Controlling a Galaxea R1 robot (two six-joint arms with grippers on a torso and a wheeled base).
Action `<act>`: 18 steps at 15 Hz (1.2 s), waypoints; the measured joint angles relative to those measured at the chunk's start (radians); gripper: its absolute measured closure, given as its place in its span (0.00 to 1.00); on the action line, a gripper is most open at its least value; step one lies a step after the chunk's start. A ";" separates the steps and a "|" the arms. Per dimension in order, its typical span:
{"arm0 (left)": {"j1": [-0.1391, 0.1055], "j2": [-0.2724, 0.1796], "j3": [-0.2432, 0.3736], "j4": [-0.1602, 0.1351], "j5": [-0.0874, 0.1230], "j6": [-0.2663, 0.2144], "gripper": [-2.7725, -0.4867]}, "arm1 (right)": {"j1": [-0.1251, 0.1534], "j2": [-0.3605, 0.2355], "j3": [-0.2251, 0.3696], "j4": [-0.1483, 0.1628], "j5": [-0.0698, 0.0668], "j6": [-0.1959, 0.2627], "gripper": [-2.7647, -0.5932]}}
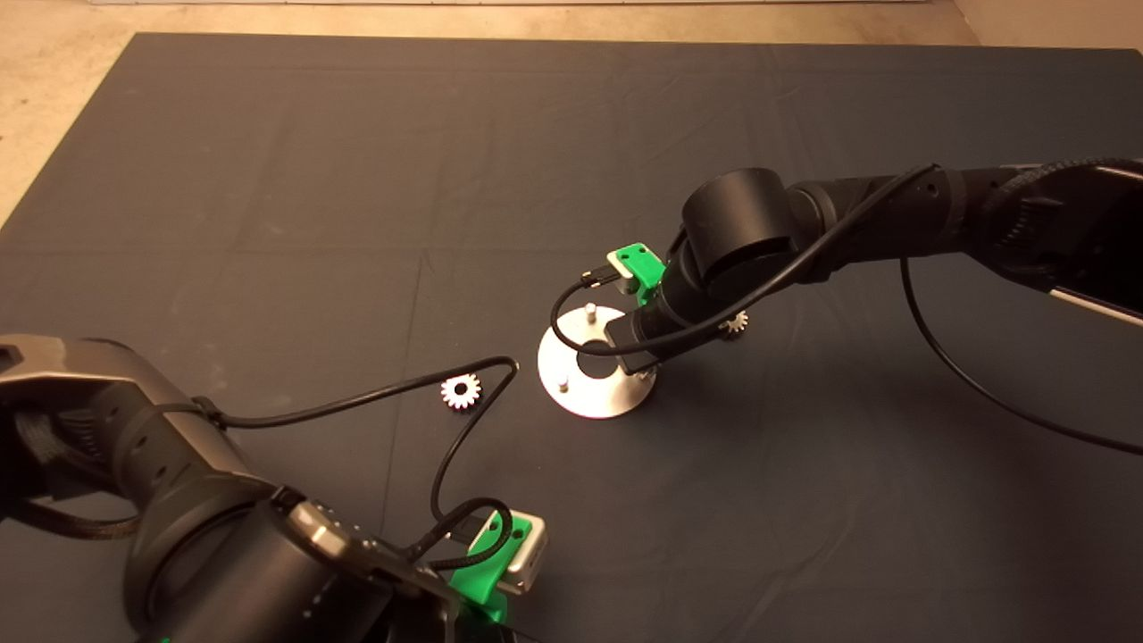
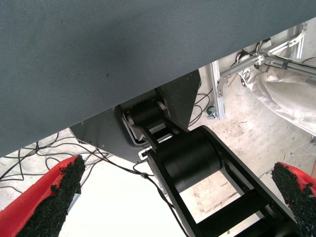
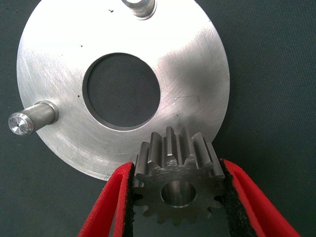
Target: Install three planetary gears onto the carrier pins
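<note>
R gripper (image 3: 177,197) clamped on planetary gear (image 3: 175,180), over carrier disc (image 3: 64,59) rim | 2 gears on mat (image 1: 268,223): (image 1: 461,391), (image 1: 736,323) | L gripper (image 2: 173,207) parked low-left, fingers apart

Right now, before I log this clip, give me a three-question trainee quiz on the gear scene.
1. True or false: the right gripper is shut on a gear.
2. How many carrier pins show bare on the disc in the head view? A) none B) two C) three
3. Which gear lies loose nearer the left gripper?

Key:
1. True.
2. B: far pin, near pin.
3. The gear on the mat, left of the disc.
</note>
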 joint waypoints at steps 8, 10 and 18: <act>0.000 0.000 0.000 0.000 0.000 0.000 0.01 | 0.000 0.000 0.000 0.000 0.000 0.000 0.81; 0.000 0.000 0.000 0.000 0.000 0.000 0.01 | 0.000 0.000 0.000 0.000 0.000 0.000 0.81; 0.000 0.000 0.000 0.000 0.000 -0.001 0.01 | 0.000 -0.001 0.000 0.013 0.000 0.000 0.81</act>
